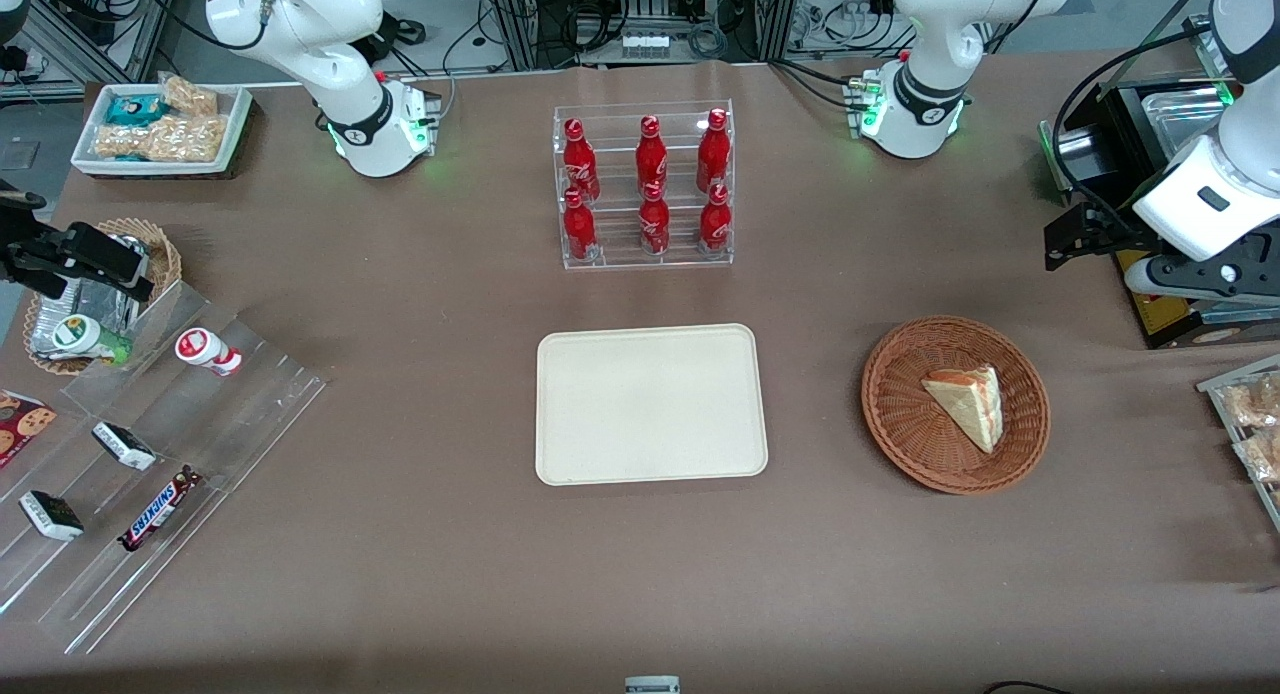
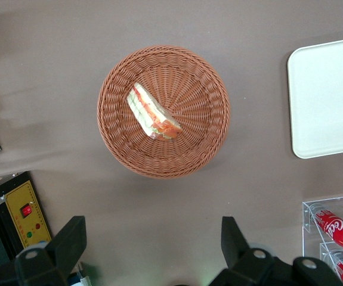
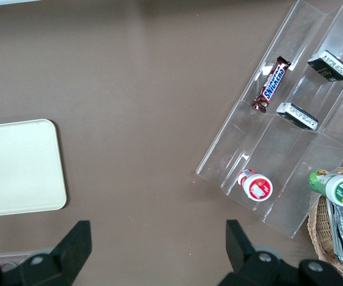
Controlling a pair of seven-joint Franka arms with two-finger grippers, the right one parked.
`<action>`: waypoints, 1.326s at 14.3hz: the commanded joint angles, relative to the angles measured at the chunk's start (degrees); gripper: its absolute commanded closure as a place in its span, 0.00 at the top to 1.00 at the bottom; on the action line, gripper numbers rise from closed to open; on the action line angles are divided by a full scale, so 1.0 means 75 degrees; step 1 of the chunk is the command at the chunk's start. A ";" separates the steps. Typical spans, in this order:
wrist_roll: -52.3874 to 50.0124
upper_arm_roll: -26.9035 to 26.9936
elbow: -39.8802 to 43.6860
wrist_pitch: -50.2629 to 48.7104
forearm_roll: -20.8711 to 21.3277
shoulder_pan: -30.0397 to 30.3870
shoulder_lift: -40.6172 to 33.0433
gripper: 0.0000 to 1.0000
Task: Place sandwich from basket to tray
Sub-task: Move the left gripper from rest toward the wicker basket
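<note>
- Brown wicker basket (image 1: 955, 406) sits at the right of the front view, flat on the table (image 1: 420, 534), toward the working arm's end.
- Sandwich (image 1: 968, 404) is lying in the basket, a pale triangle wedge a bit off centre. In the left wrist view you can see the sandwich (image 2: 152, 113) with its orange and green filling edge showing, inside the basket (image 2: 163, 111).
- Cream tray (image 1: 651, 404) is in the middle of the front view, nothing on it, well apart from the basket, with bare table between the two.
- Left gripper (image 1: 1068, 240) hangs at the far right edge of the front view, higher in frame than the basket and not touching it. From the wrist cam its fingers (image 2: 70, 241) are spread wide with nothing between them, just table showing through the gap.
- Clear rack of red cola bottles (image 1: 645, 186) stands at upper centre, farther from the front camera than the tray.
- Clear stepped display (image 1: 150, 474) at the lower left has a Snickers bar (image 1: 158, 508) and a couple of small snacks on it, toward the parked arm's end.
</note>
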 commanded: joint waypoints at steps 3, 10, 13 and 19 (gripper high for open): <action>-0.0006 0.0029 -0.0096 -0.0081 0.0000 -0.0041 -0.0151 1.00; 0.0005 0.0029 -0.0096 -0.0058 0.0000 -0.0029 -0.0092 1.00; -0.0006 0.0029 -0.0108 -0.0058 0.0012 -0.0029 0.0118 1.00; -0.0018 0.0123 -0.0458 0.0374 0.0106 0.0099 0.0810 1.00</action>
